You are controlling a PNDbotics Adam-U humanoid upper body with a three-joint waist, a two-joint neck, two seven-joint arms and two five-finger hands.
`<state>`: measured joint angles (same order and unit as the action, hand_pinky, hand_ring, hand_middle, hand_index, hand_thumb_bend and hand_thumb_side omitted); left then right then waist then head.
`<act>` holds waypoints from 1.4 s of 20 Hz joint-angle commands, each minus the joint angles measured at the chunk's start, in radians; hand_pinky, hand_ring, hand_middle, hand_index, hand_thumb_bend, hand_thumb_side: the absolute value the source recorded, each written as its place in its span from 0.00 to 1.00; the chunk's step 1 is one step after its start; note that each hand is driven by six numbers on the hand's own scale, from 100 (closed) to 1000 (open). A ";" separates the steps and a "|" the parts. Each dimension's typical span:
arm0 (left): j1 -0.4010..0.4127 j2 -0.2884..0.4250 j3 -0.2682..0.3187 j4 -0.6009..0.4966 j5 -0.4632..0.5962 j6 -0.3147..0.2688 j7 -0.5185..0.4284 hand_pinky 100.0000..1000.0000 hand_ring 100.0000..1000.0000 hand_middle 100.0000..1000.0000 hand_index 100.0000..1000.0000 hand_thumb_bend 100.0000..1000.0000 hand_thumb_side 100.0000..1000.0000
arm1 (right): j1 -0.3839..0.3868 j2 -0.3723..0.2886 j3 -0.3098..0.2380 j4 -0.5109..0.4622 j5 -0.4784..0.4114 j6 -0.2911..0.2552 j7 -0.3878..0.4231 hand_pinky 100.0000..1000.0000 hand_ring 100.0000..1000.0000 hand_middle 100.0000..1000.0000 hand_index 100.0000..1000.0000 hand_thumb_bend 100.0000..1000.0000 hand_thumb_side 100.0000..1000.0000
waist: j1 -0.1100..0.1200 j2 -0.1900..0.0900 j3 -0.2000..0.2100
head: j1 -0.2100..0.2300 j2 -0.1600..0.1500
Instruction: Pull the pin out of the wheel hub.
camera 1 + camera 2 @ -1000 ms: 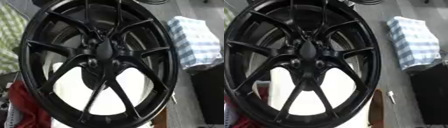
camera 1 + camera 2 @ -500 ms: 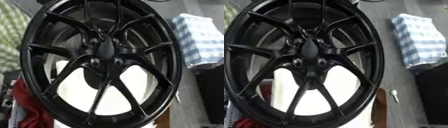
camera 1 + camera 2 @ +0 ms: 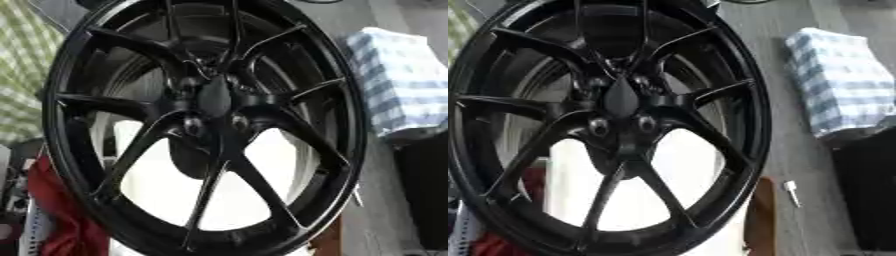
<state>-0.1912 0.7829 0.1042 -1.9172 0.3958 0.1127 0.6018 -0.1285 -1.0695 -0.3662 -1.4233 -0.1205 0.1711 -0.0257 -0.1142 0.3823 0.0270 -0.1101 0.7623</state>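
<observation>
A large black spoked wheel (image 3: 79, 150) fills both views, standing tilted, its face towards me. Its hub (image 3: 214, 97) has a dark pointed centre cap with bolt holes (image 3: 238, 121) around it. I cannot make out a pin in the hub. A small silver pin-like piece (image 3: 791, 192) lies on the grey surface to the right of the rim. Neither hand shows in either view.
A blue-and-white checked cloth (image 3: 842, 80) lies at the right, with a black box (image 3: 868, 195) below it. A green checked cloth (image 3: 22, 75) and a red cloth (image 3: 61, 200) sit at the left. A white surface (image 3: 236, 190) shows through the spokes.
The whole picture has shifted and tilted a little, so the camera moved. The wheel has turned a little counterclockwise; the things around it have not visibly moved.
</observation>
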 commanded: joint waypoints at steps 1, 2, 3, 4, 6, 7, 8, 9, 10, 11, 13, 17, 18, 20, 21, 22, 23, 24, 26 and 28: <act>-0.007 0.017 0.007 -0.016 0.003 0.000 -0.003 0.83 0.58 0.54 0.70 0.11 0.78 | -0.018 -0.039 -0.007 -0.045 -0.021 -0.016 -0.019 0.81 0.74 0.69 0.77 0.00 0.39 | 0.005 -0.024 0.001 | -0.005 -0.010; -0.008 0.017 0.006 -0.017 0.003 0.000 -0.004 0.83 0.58 0.54 0.70 0.11 0.78 | -0.022 -0.040 -0.003 -0.061 -0.022 -0.009 -0.022 0.81 0.74 0.69 0.78 0.00 0.38 | 0.006 -0.024 0.003 | -0.006 -0.010; -0.008 0.017 0.005 -0.017 0.003 0.001 -0.005 0.83 0.58 0.54 0.70 0.11 0.78 | -0.027 -0.041 0.001 -0.075 -0.020 -0.001 -0.024 0.81 0.74 0.70 0.78 0.00 0.38 | 0.006 -0.024 0.004 | -0.007 -0.010; -0.008 0.017 0.004 -0.018 0.003 0.001 -0.006 0.84 0.58 0.54 0.70 0.11 0.78 | -0.032 -0.042 0.006 -0.086 -0.018 0.009 -0.024 0.82 0.77 0.75 0.81 0.00 0.33 | 0.007 -0.024 0.005 | -0.009 -0.010; -0.009 0.016 0.003 -0.018 0.003 0.002 -0.006 0.84 0.58 0.54 0.70 0.11 0.78 | -0.038 -0.043 0.014 -0.097 -0.009 0.034 -0.019 0.86 0.86 0.86 0.86 0.00 0.00 | 0.009 -0.024 0.006 | -0.012 -0.011; -0.009 0.015 0.003 -0.018 0.004 0.002 -0.007 0.84 0.58 0.54 0.70 0.11 0.77 | -0.040 -0.045 0.016 -0.094 0.000 0.049 -0.018 0.89 0.90 0.90 0.87 0.00 0.00 | 0.009 -0.024 0.007 | -0.013 -0.011; -0.009 0.015 0.003 -0.019 0.004 0.002 -0.007 0.84 0.58 0.54 0.70 0.11 0.77 | -0.045 -0.045 0.016 -0.089 0.008 0.065 -0.025 0.88 0.89 0.89 0.86 0.00 0.00 | 0.010 -0.024 0.007 | -0.014 -0.010; -0.009 0.015 0.002 -0.019 0.004 0.002 -0.008 0.84 0.58 0.54 0.70 0.11 0.77 | -0.050 -0.044 0.014 -0.086 0.008 0.080 -0.036 0.86 0.87 0.85 0.84 0.00 0.00 | 0.010 -0.024 0.007 | -0.014 -0.010; -0.009 0.015 0.002 -0.019 0.004 0.002 -0.008 0.84 0.58 0.54 0.70 0.11 0.77 | -0.055 -0.042 0.012 -0.087 0.003 0.093 -0.051 0.86 0.86 0.84 0.83 0.00 0.00 | 0.011 -0.024 0.008 | -0.015 -0.011; -0.008 0.014 0.003 -0.019 0.004 0.002 -0.007 0.84 0.58 0.54 0.70 0.11 0.78 | -0.056 -0.040 0.014 -0.092 -0.007 0.102 -0.065 0.86 0.86 0.85 0.84 0.00 0.00 | 0.011 -0.023 0.008 | -0.015 -0.011; -0.008 0.014 0.002 -0.019 0.004 0.002 -0.008 0.84 0.58 0.54 0.70 0.11 0.78 | -0.057 -0.038 0.016 -0.105 -0.024 0.107 -0.088 0.87 0.89 0.90 0.89 0.01 0.26 | 0.012 -0.023 0.009 | -0.016 -0.012; -0.007 0.014 0.003 -0.019 0.004 0.002 -0.008 0.84 0.58 0.54 0.70 0.11 0.77 | -0.063 -0.035 0.016 -0.117 -0.052 0.093 -0.136 0.82 0.77 0.74 0.82 0.00 0.45 | 0.013 -0.022 0.009 | -0.018 -0.011; -0.007 0.013 0.003 -0.019 0.004 0.002 -0.008 0.84 0.58 0.54 0.70 0.10 0.78 | -0.064 -0.035 0.014 -0.118 -0.064 0.096 -0.152 0.79 0.71 0.67 0.77 0.00 0.42 | 0.013 -0.022 0.008 | -0.018 -0.011; -0.008 0.013 0.002 -0.020 0.004 0.003 -0.008 0.84 0.58 0.54 0.70 0.10 0.78 | -0.069 -0.034 0.015 -0.131 -0.088 0.100 -0.184 0.78 0.65 0.61 0.73 0.00 0.42 | 0.014 -0.021 0.009 | -0.019 -0.010; -0.008 0.013 0.001 -0.020 0.004 0.003 -0.009 0.84 0.58 0.54 0.70 0.10 0.78 | -0.071 -0.033 0.019 -0.142 -0.102 0.096 -0.199 0.77 0.63 0.58 0.70 0.00 0.42 | 0.014 -0.021 0.009 | -0.020 -0.010; -0.009 0.013 0.001 -0.021 0.003 0.003 -0.009 0.84 0.58 0.54 0.70 0.10 0.78 | -0.071 -0.032 0.025 -0.157 -0.117 0.089 -0.212 0.76 0.62 0.56 0.68 0.00 0.45 | 0.014 -0.021 0.010 | -0.021 -0.009; -0.009 0.013 0.001 -0.021 0.003 0.003 -0.009 0.84 0.58 0.54 0.70 0.10 0.78 | -0.072 -0.029 0.031 -0.175 -0.134 0.079 -0.220 0.76 0.61 0.55 0.67 0.00 0.50 | 0.015 -0.020 0.011 | -0.022 -0.009; -0.009 0.013 0.001 -0.022 0.003 0.003 -0.009 0.84 0.58 0.54 0.70 0.10 0.78 | -0.073 -0.026 0.037 -0.192 -0.150 0.068 -0.222 0.76 0.60 0.55 0.67 0.00 0.53 | 0.015 -0.020 0.011 | -0.022 -0.010; -0.010 0.013 0.000 -0.022 0.003 0.004 -0.010 0.84 0.58 0.54 0.70 0.10 0.78 | -0.074 -0.021 0.048 -0.228 -0.185 0.045 -0.215 0.75 0.59 0.53 0.65 0.00 0.61 | 0.016 -0.019 0.013 | -0.023 -0.012; -0.011 0.013 -0.001 -0.024 0.003 0.004 -0.011 0.84 0.58 0.54 0.70 0.10 0.78 | -0.076 -0.017 0.058 -0.262 -0.221 0.024 -0.203 0.74 0.57 0.52 0.64 0.00 0.67 | 0.018 -0.018 0.014 | -0.024 -0.014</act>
<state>-0.1941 0.7744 0.0964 -1.9234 0.3961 0.1182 0.5949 -0.1942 -1.0588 -0.3013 -1.6548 -0.3184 0.2085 -0.2312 -0.1005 0.3822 0.0418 -0.1302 0.7613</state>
